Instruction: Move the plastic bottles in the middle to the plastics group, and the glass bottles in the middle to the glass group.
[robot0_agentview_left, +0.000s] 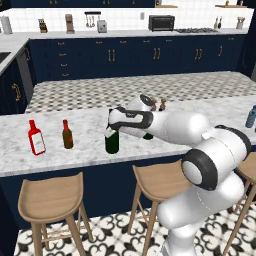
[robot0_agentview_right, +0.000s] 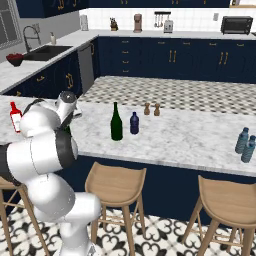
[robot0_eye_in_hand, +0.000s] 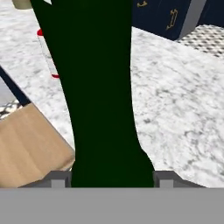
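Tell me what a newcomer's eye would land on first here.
The bulky white arm reaching over the marble counter, its gripper astride a tall dark green bottle. Next, the red bottle and brown bottle to its left, and the second green bottle beside the navy bottle mid-counter.

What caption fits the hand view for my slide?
Gripper straddling a dark green bottle over the marble counter, a red bottle partly hidden behind.

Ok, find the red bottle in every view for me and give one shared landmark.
Left base view: red bottle far left on the counter.
Right base view: left edge, beside the arm.
Hand view: upper left, half hidden by the green bottle.
Shared landmark: the counter.
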